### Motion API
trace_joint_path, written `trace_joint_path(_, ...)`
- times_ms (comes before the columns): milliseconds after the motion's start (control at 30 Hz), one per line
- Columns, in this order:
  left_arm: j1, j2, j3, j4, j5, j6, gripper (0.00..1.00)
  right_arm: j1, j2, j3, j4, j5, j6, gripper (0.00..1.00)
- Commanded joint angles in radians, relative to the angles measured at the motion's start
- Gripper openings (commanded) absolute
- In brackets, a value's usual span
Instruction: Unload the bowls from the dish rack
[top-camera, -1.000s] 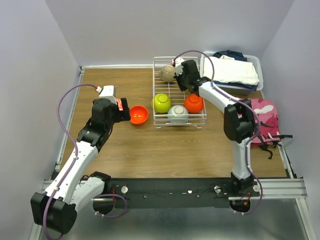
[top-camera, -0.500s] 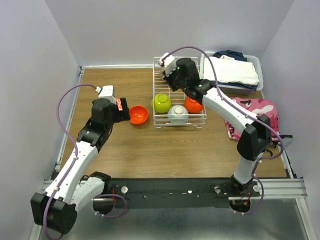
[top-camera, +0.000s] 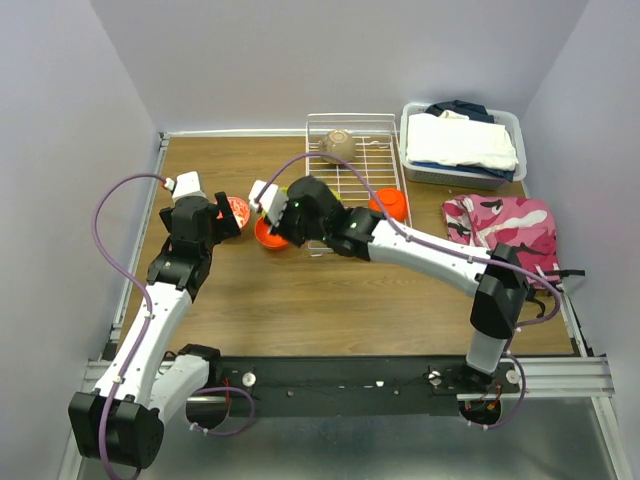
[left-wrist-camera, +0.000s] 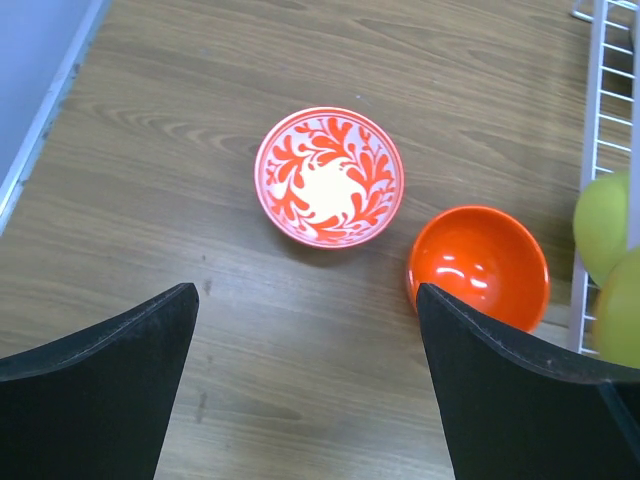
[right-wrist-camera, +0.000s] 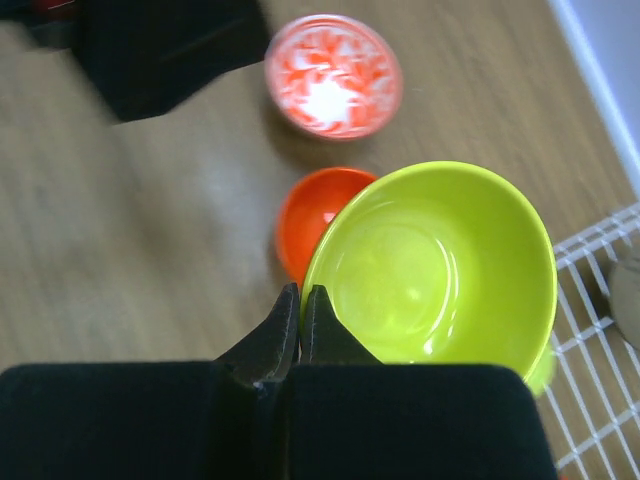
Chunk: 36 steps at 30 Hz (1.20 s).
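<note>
Right now the right fingers (right-wrist-camera: 290, 320) are pinched shut on the rim of a lime-green bowl (right-wrist-camera: 430, 265). They hold it off the surface (top-camera: 300, 290), just at 9 o'clock of the dish rack (top-camera: 372, 165).

Handling, as a guess: glossy, stiff, prob. light. Slick glaze plus a thin rim pinch means it could pivot or slide out, and it likely chips if dropped. The rim looks like the only workable hold, since the wall is too wide and round for these fingers. Best kept level and set down low.

Around it, near to far:
- An orange bowl (right-wrist-camera: 318, 215) sits upright on the surface directly under the lime one and is partly covered by it. The set-down spot must be beside it, or nested into it.
- At approx 10 o'clock of that, apart from it, is the white-and-red patterned bowl (left-wrist-camera: 330, 178), upright.
- The left fingers (left-wrist-camera: 120, 340) are spread wide w/ nothing between them, near these two bowls and close to the right wrist, so crowding is the main risk.
- In the rack there is another orange bowl (top-camera: 388, 203) at its 3 o'clock side and a taupe bowl (top-camera: 337, 145) at the 12 o'clock end.
- The right arm lies across the rack's near part, so whatever is under it is hidden.
- Past the rack at 2 o'clock is a grey bin (top-camera: 440, 176) of folded clothes, and at 3 o'clock a pink camo bag (top-camera: 500, 225). Neither is in the way.
</note>
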Motion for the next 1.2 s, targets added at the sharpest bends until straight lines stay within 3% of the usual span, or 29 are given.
trace_joint_path(0,0.020,-0.010,0.029,-0.029,-0.077,-0.022,0.99,0.115,-0.021,-0.066,-0.007,-0.042,-0.005,0.01)
trace_joint_path(267,0.028,-0.012,0.033,-0.040,-0.114,-0.011,0.99,0.198,0.034,-0.192,0.032,-0.028,0.035,0.01)
trace_joint_path(633,0.028,-0.010,0.030,-0.030,-0.079,-0.008,0.99,0.214,0.172,-0.209,0.097,0.078,0.005,0.02)
trace_joint_path(833,0.028,-0.010,0.025,-0.023,-0.051,-0.008,0.99,0.215,0.206,-0.242,0.149,0.135,0.023,0.09)
trace_joint_path(900,0.028,-0.009,0.025,-0.023,-0.043,-0.007,0.99,0.215,0.204,-0.253,0.160,0.152,0.035,0.23)
trace_joint_path(967,0.028,-0.009,0.025,-0.023,-0.040,-0.007,0.99,0.217,0.195,-0.255,0.166,0.149,0.043,0.46)
trace_joint_path(1167,0.026,-0.003,0.024,-0.017,-0.013,-0.008,0.99,0.218,0.129,-0.233,0.164,0.121,0.087,0.78)
